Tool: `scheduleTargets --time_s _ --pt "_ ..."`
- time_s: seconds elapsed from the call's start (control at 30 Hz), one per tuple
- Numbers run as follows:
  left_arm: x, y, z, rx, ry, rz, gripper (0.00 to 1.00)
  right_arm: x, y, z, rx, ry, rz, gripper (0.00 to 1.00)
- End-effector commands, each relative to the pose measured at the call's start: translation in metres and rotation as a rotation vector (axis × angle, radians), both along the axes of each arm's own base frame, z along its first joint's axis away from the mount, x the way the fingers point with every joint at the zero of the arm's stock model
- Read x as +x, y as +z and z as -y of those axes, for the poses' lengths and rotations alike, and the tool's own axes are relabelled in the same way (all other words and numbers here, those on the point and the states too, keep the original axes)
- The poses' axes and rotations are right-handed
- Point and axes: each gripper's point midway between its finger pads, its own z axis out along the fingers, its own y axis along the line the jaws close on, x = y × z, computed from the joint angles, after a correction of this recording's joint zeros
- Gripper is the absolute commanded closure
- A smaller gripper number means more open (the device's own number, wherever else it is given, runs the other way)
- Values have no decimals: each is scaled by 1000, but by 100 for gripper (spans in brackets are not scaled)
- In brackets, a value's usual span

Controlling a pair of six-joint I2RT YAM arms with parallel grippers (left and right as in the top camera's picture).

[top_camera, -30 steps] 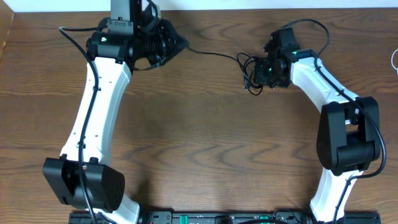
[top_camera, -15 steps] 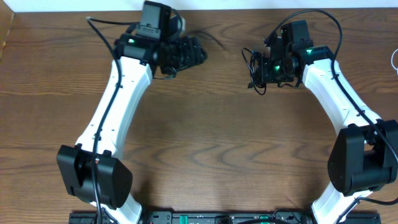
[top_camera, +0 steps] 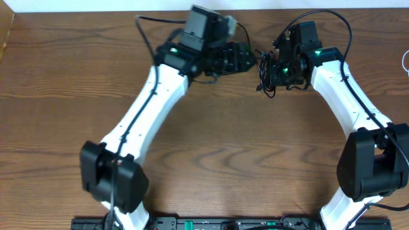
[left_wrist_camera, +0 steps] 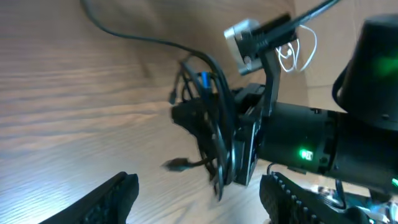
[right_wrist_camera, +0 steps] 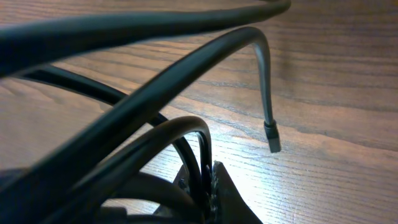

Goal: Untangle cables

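Your right hand is pressed together on the cables, pinching a knot of black loops at the back of the surface, a little right of centre. Your left hand sits just beside that bundle with its fingers spread wide and nothing between them.

Little looks done yet. The black cords are bunched together in one clump, crossing over each other in the right wrist view. Only a plug end pokes free of the loops, and one strand trails off across the wood. No black cord has been laid out on its own, so pulling each one clear and separating them all is probably ahead of you.

No box, tray or bin shows anywhere, so there is nothing to fill or empty.
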Motion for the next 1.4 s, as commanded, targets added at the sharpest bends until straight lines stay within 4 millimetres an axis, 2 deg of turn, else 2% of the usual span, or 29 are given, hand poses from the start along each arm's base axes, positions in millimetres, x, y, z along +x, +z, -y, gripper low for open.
scheduleTargets --time_s 0.0,0.1,0.27,0.37,0.4,0.43,0.5,0.63,0.77,0.9,1.0,1.27,1.37 --pt "-1 -36 25 -7 -6 -100 36 0 4 -2 -4 17 13 99" --pt "2 -56 36 -1 -10 -124 40 -1 3 -1 -6 17 10 99" --pt "8 -65 38 8 -2 -119 46 -1 3 -1 -5 17 11 99" --pt "11 -69 35 31 19 -113 62 -1 4 -2 -5 17 11 99" --pt "12 -72 32 49 32 -115 76 -1 4 -2 -5 17 11 99" --pt "13 -76 29 68 45 -116 85 -1 4 -1 -5 15 11 99" --pt "18 -84 19 118 87 -116 92 0 6 4 -4 4 14 99" --pt "23 -91 2 157 130 -134 92 2 13 23 10 -38 15 99" --pt "29 -93 -13 163 157 -149 92 7 13 73 7 -153 0 99" --pt "29 -93 -14 165 156 -148 92 10 12 109 13 -249 -7 99" --pt "30 -93 -15 168 153 -143 93 10 13 125 36 -297 -13 99" --pt "32 -93 -19 170 159 -145 92 6 11 152 55 -423 -51 99" --pt "31 -94 -20 184 136 -130 92 4 8 164 8 -460 -54 92"
